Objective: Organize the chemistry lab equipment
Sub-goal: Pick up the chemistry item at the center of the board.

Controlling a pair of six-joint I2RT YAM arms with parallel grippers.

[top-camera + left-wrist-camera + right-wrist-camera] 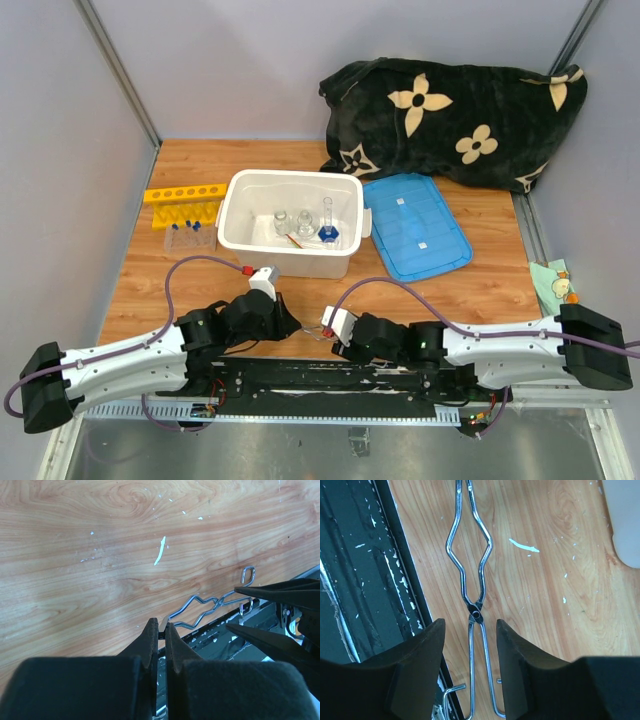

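Observation:
The metal tongs point(479, 575) point(311, 333) are held up above the wooden table near its front edge, between my two grippers. My left gripper point(161, 626) is shut on the tongs' tip end point(200, 611). My right gripper point(470, 622) is open, its fingers point(427, 645) either side of the tongs' handle legs just behind the pivot, not touching them. Small glass flasks point(305, 224) and a blue-based cylinder point(328, 234) stand inside the white tub. Blue-capped test tubes point(190, 232) lie beside the yellow rack point(185, 193).
The white tub point(232, 225) sits mid-table with its blue lid point(415, 225) lying to its right. A black flowered cloth point(455, 115) is heaped at the back right. A black base rail point(365, 580) runs beside the tongs. A small packet point(553, 280) lies at the right edge.

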